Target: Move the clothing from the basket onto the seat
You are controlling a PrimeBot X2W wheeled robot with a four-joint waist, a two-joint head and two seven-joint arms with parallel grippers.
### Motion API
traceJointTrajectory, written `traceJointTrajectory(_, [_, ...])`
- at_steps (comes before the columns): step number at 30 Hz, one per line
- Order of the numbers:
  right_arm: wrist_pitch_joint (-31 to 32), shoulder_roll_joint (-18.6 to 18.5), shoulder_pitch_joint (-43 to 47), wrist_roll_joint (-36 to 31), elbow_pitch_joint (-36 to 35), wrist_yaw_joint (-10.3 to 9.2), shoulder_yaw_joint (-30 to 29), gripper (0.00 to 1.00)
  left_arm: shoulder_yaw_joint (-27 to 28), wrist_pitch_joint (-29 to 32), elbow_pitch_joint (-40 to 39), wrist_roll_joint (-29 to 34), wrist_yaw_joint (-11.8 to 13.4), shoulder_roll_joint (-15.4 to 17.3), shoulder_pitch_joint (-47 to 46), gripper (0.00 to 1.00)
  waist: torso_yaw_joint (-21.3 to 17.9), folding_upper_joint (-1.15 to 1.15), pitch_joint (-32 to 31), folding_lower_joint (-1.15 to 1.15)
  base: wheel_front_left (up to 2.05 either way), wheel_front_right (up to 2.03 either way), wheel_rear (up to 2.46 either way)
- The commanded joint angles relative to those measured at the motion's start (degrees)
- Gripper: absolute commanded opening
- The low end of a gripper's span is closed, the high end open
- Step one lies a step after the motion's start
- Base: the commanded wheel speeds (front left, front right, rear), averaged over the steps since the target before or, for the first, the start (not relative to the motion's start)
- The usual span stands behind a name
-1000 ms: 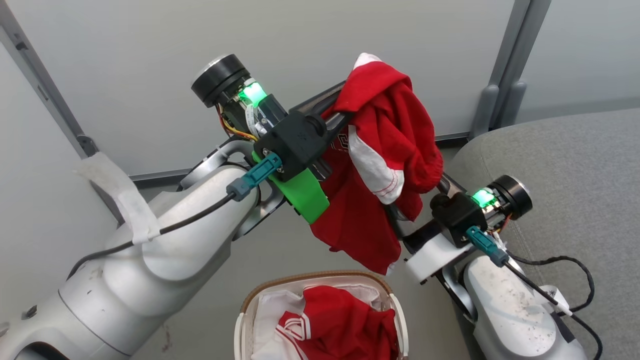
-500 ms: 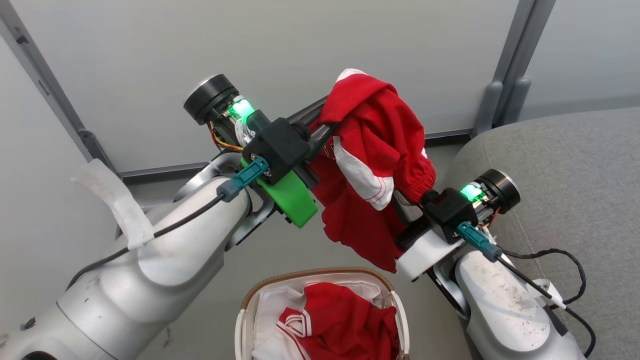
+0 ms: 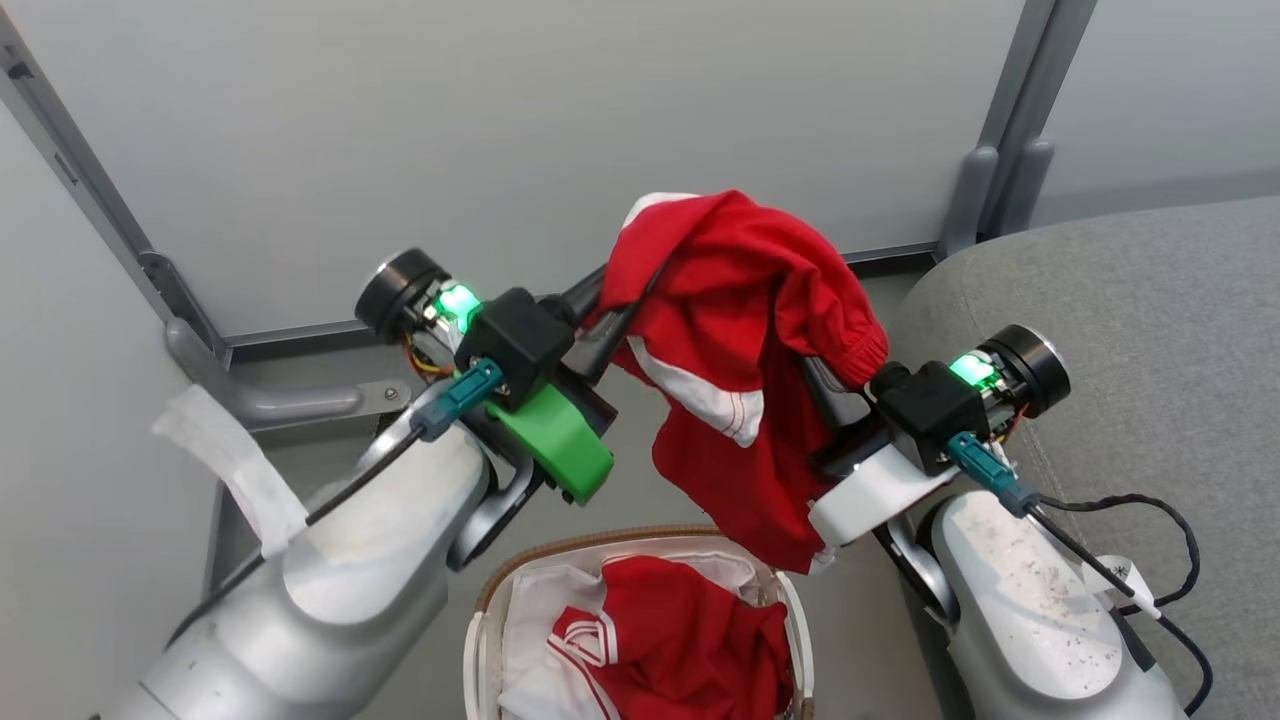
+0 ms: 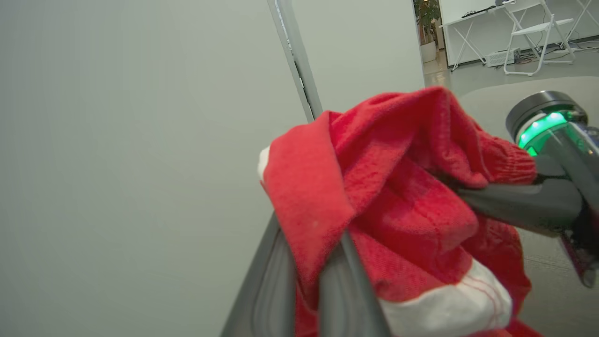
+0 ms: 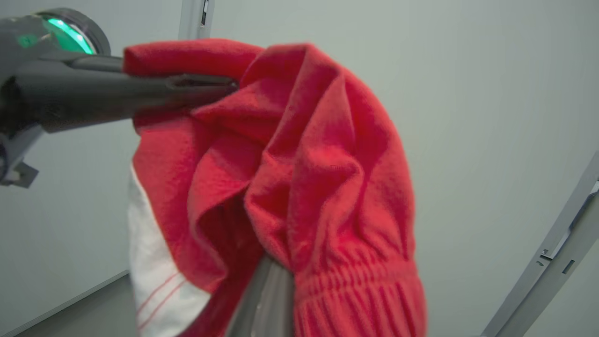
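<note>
Cloth is light and floppy; it sags and could slip from a shallow pinch. Red garment (image 3: 745,290) hangs mid-frame above the basket (image 3: 560,555) at bottom centre, with the seat (image 3: 1130,300) at right. Left claw (image 3: 615,310) is clamped on a top fold. Right claw (image 3: 815,375) is buried under the elastic band (image 3: 850,345); it's shut on the cloth. We'd grip bunched folds or that band. Second red garment (image 3: 690,630) lies in the basket.

Pale grey panels (image 3: 600,120) wall off the space ahead of me. They are joined by grey metal posts (image 3: 1010,110), with a foot (image 3: 260,402) on the grey floor (image 3: 850,640). Past the panel edge, my left wrist view catches a bright room with a white folding chair (image 4: 536,27), a white table (image 4: 465,16) and a potted plant (image 4: 425,14).
</note>
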Motion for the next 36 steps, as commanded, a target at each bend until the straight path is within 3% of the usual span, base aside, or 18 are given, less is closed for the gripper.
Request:
traceJointTrajectory(1, [-0.12,-0.21,0.75,0.13,-0.37,-0.06,-0.54,0.0,0.53,-0.24,0.26,-0.45,0.62,-0.41,2.03,0.97,-0.06,0.0,0.18,0.0,0.0,0.0,0.0])
traceJointTrajectory(14, [-0.13,-0.2,2.9,-0.6,-2.17,-0.06,-5.1,0.0,9.45,-0.22,2.46,-0.97,-0.65,-3.92,18.88,1.0,-0.3,0.0,1.44,0.0,0.0,0.0,0.0])
traceJointTrajectory(27, [-0.13,-0.2,5.48,-0.64,-2.63,-0.06,-8.7,0.0,16.19,-0.23,2.93,4.88,-1.96,-8.58,27.11,1.0,0.16,0.0,2.46,0.0,0.0,0.0,0.0])
traceJointTrajectory(32, [-0.13,-0.22,5.21,-0.72,-2.88,-0.06,-10.3,0.0,16.99,-0.23,2.37,6.63,-2.08,-9.72,27.1,1.0,-2.07,0.0,3.45,0.0,0.0,0.0,0.0])
traceJointTrajectory(36, [-0.13,-0.21,4.6,-1.13,-3.32,-0.06,-11.21,0.0,16.78,-0.23,1.84,7.55,-2.1,-10.26,27.1,1.0,-6.04,0.0,4.87,0.0,0.0,0.0,0.0])
